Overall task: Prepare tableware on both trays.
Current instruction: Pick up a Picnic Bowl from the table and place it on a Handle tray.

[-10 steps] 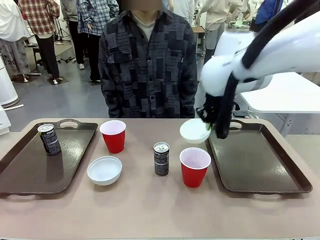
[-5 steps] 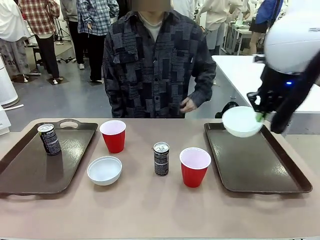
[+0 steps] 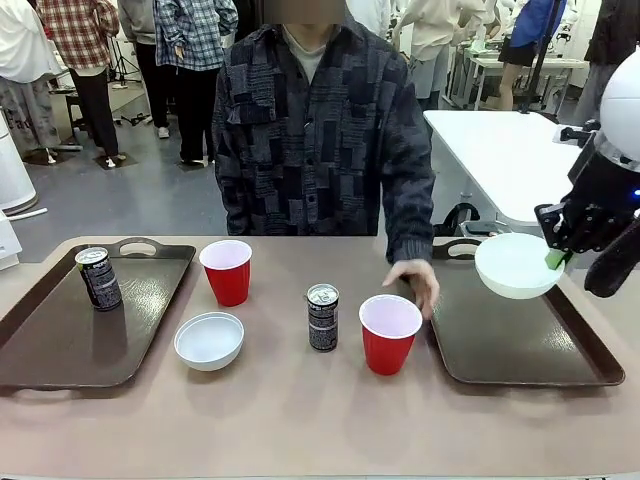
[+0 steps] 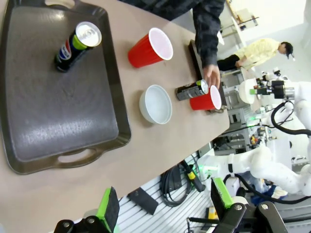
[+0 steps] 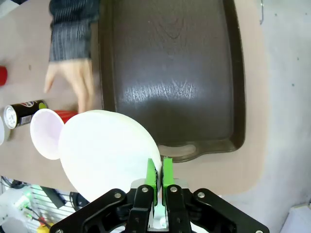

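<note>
Front view counts two trays (image 3: pixel 60 340), cups (image 3: pixel 228 275), cans (image 3: pixel 322 320), bowls (image 3: pixel 209 340); right claw (image 3: pixel 553 258) pinches one bowl (image 3: pixel 515 265), left claw (image 4: pixel 164 201) gapes.

The left tray (image 3: pixel 50 350) and the right tray (image 3: pixel 500 345) are dark brown with a dull sheen. The far cup (image 3: pixel 228 280) and the near cup (image 3: pixel 388 345) are red outside and white inside. The table bowl (image 3: pixel 209 341) and the raised bowl (image 3: pixel 512 268) are plain white. The tray can (image 3: pixel 99 280) and the middle can (image 3: pixel 322 320) are black with pale print and silver tops. In the left wrist view the tray can's side carries blue, red and green marks. The table (image 3: pixel 300 425) is beige. The person's shirt (image 3: pixel 320 130) is a dark grey and black patchwork. The right gripper (image 3: pixel 553 259) and the left gripper (image 4: pixel 164 206) are black with green pads. The right arm (image 3: pixel 625 105) is white.
</note>
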Action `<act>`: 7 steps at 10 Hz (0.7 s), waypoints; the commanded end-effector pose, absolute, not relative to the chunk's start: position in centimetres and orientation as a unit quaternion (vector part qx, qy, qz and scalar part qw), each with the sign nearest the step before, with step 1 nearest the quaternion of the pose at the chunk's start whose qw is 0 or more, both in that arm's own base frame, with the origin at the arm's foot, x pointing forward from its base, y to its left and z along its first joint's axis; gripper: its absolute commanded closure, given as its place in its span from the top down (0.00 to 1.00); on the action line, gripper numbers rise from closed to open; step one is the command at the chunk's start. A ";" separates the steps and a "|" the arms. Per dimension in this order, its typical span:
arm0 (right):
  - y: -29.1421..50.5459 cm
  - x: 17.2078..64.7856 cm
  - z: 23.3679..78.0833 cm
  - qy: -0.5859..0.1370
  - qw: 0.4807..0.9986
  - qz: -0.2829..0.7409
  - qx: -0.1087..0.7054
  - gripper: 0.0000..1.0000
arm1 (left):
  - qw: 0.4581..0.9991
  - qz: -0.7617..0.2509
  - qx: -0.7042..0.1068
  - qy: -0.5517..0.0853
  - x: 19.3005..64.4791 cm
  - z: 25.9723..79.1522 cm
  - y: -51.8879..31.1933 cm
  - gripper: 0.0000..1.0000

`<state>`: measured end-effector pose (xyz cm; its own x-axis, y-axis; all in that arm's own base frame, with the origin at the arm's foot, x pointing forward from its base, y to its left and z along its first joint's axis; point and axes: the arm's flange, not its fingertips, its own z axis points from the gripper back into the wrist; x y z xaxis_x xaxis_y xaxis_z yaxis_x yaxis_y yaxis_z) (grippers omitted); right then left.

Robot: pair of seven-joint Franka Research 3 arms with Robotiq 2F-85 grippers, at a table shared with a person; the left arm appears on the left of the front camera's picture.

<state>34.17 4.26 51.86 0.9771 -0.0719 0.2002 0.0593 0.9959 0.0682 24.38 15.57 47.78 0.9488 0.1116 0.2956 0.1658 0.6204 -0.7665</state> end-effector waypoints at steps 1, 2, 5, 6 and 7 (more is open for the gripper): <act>4.9 34.9 52.2 -0.102 0.994 -0.022 0.023 0.07 | 0.884 -0.014 -0.439 -0.161 24.3 47.8 15.7 1.00; 4.9 34.9 52.2 -0.102 0.994 -0.022 0.023 0.07 | 0.884 -0.014 -0.439 -0.161 24.3 47.8 15.7 1.00; 3.2 35.1 50.9 -0.072 0.996 0.030 0.048 0.07 | 0.884 -0.014 -0.439 -0.161 24.3 47.8 15.7 1.00; 2.1 35.3 50.4 -0.056 0.997 0.026 0.053 0.07 | 0.884 -0.014 -0.439 -0.161 24.3 47.8 15.7 1.00; 0.6 35.6 49.9 -0.042 0.997 0.016 0.061 0.07 | 0.884 -0.014 -0.439 -0.161 24.3 47.8 15.7 1.00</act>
<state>35.05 2.04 50.15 0.9915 0.0274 0.1272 -0.0383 0.9957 0.0839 24.38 15.58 47.78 0.9487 0.1117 0.2956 0.1658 0.6204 -0.7666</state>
